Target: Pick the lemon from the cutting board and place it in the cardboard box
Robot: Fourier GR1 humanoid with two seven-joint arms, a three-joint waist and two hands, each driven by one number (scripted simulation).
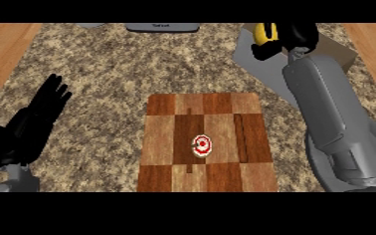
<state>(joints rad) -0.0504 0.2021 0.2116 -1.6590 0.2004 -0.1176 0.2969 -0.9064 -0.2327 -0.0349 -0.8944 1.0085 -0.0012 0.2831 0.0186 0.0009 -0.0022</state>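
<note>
My right hand (pixel 285 39) is stretched to the far right over the cardboard box (pixel 339 53), its fingers curled round the yellow lemon (pixel 265 33), of which only a strip shows. The grey right forearm hides much of the box. The chequered wooden cutting board (pixel 207 142) lies in the near middle of the counter and carries a red and white target mark (pixel 202 145). No lemon lies on the board. At the left edge my left hand (pixel 38 117) rests open with its fingers pointing up.
A grey flat object (pixel 163 27) sits at the far edge in the middle. The speckled stone counter (pixel 110 69) ends in wooden strips at the far left and far right.
</note>
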